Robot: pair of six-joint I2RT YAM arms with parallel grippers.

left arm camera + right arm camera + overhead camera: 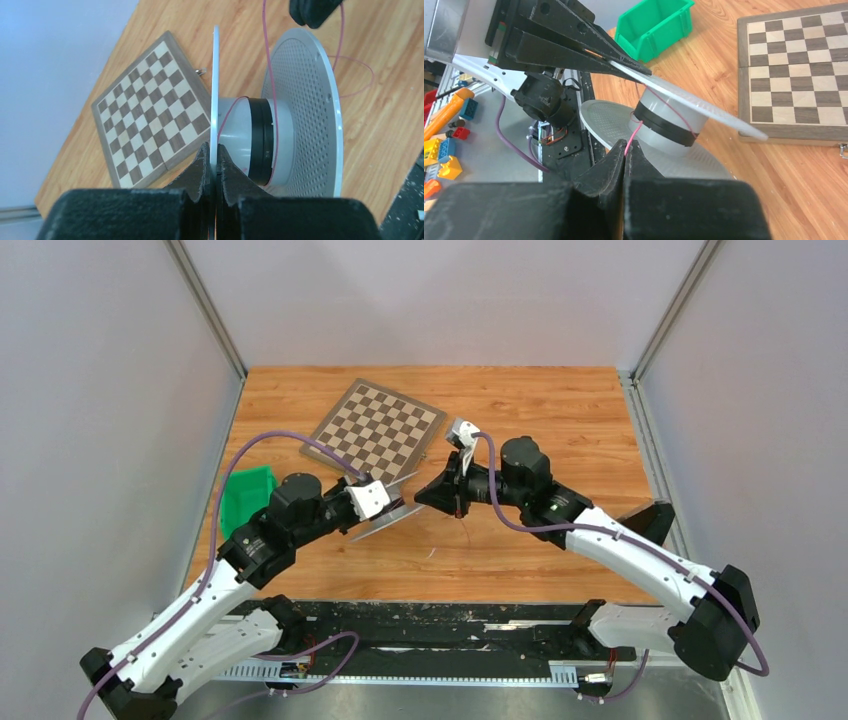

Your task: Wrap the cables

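A grey spool [240, 137] with two wide perforated flanges and a black band round its hub hangs above the table. My left gripper [215, 150] is shut on the edge of its thin near flange [216, 75]. A thin pink cable [267, 65] runs onto the hub and loops loose on the wood behind. In the right wrist view my right gripper [626, 146] is shut on the pink cable [634, 134], just below the spool's hub [664, 125]. From above, both grippers meet mid-table, left gripper [400, 502] and right gripper [428, 497] close together.
An unfolded chessboard [375, 428] lies at the back of the table. A green bin [245, 498] stands at the left edge. Toy bricks [444, 145] lie off the table's near side. Grey walls enclose the table on three sides.
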